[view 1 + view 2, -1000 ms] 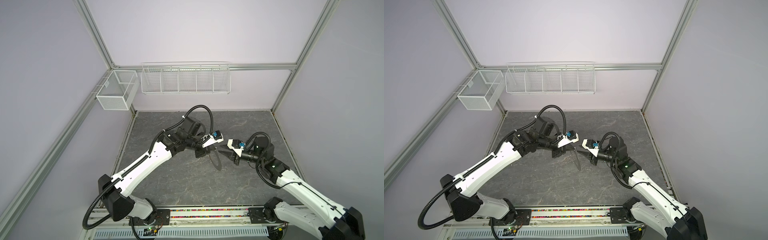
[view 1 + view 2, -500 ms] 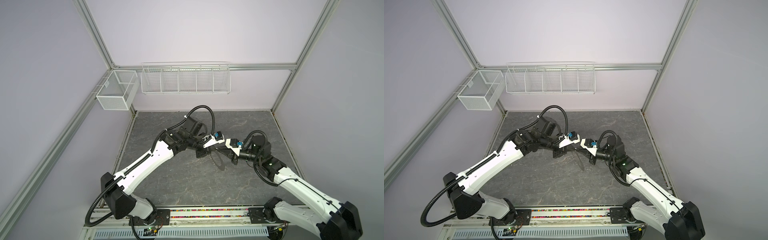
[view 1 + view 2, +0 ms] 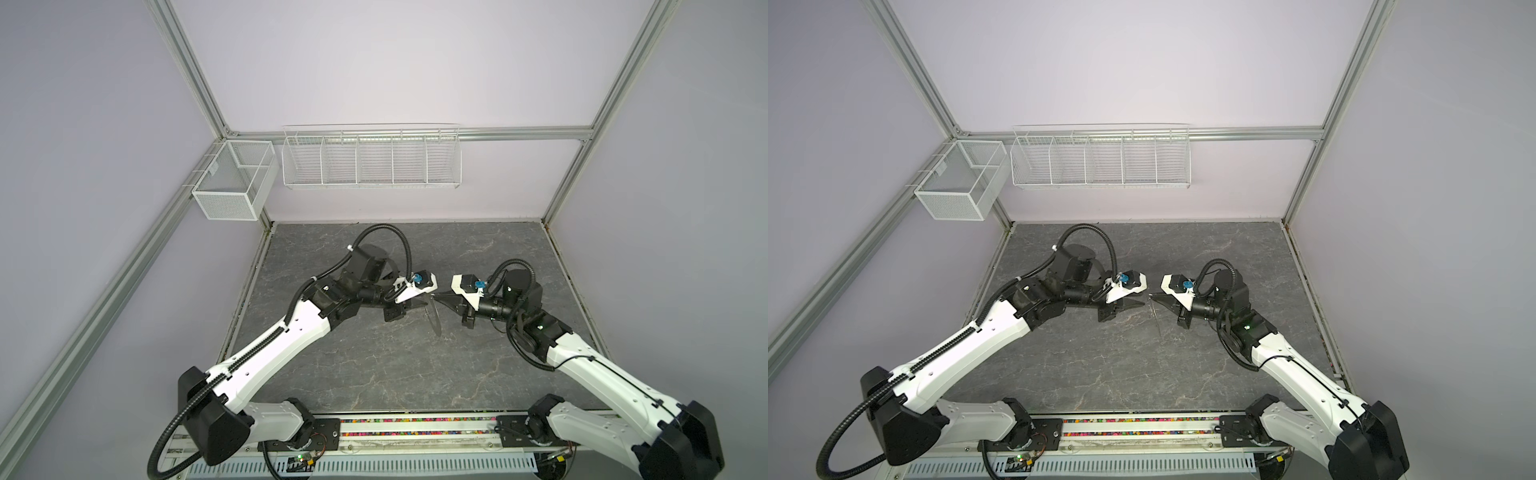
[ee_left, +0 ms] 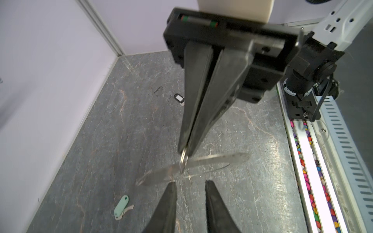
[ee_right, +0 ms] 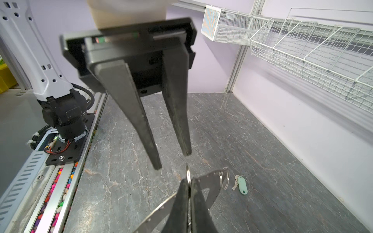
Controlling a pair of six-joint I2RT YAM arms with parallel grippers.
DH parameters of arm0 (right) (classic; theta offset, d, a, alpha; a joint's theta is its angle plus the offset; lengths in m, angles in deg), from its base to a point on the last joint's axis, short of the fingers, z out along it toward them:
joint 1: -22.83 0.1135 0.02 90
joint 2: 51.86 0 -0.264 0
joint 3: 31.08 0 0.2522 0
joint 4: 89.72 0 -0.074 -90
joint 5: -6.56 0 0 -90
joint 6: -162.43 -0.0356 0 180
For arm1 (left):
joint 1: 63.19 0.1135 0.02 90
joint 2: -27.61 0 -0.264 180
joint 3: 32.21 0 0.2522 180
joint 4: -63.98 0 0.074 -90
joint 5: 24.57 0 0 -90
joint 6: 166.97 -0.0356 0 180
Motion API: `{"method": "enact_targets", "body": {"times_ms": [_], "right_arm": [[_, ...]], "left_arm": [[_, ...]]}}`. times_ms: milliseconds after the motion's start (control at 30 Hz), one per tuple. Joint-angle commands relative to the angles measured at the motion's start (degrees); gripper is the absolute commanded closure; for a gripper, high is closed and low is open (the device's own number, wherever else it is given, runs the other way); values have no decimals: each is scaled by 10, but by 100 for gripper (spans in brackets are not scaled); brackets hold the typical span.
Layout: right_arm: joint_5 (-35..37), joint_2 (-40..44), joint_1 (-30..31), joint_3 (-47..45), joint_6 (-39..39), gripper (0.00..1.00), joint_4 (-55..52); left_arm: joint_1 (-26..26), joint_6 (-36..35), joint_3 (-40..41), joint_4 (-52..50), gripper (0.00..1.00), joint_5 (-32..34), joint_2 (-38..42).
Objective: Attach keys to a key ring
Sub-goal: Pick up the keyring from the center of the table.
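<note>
Logging the right tool [image 5: 188, 182] clamped tight, with two dark tapered fingers pressing together on a small wire loop [image 5: 188, 173] at the rim of the key ring [image 5: 210, 178]. Noting the left tool [image 4: 190, 183] with jaws parted and nothing between them, tips standing just short of the ring's edge and facing the right tool tip to tip.

Reading the key ring as a thin, flat, grey metal disc with a wide central hole and a row of tiny holes along the rim. Seeing it hanging edge-on below the right tool's tips, a mere sliver in a top view, key ring [image 3: 434, 318]. Appearing clear of the table [image 3: 374, 365], though not telling for certain.

Counting at least two wire loops on the rim: one in the grip, a second loop [image 5: 224, 179] just beside the right tool's tips.

Counting two keys, both lying on the table, neither touching a tool:
- green-tagged key [image 5: 242, 187]: small silvery key with a smooth, pale green oblong plastic tag, near the ring, just past the right tool's tips.
- black-tagged key [image 4: 179, 98]: black-framed tag with a white insert, lying well behind the right tool's fingers; key itself too small to make out.

Noting the table as dark grey, stone-patterned, with pale veins.

Counting two white wire baskets on the walls, well apart from both tools: one mesh box [image 3: 232, 183] and one long rack [image 3: 370, 158] with five compartments.
</note>
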Motion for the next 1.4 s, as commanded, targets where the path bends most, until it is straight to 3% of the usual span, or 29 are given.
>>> {"method": "enact_targets", "body": {"times_ms": [0,100,300,467,767,1367], "right_arm": [[-15,1,-5,-4,-34,93,53],[-21,0,-5,-3,-48,93,68],[-33,3,-6,3,-56,93,70],[-39,12,-6,5,-58,93,66],[-53,18,-4,7,-58,93,61],[-65,24,-4,3,-47,93,54]], "left_arm": [[33,30,111,212,78,-72,54],[47,78,187,342,79,-91,78],[47,154,250,525,80,-128,63],[47,187,256,583,82,-165,41],[47,212,247,609,84,-205,9],[47,212,241,592,81,-181,-1]]}}
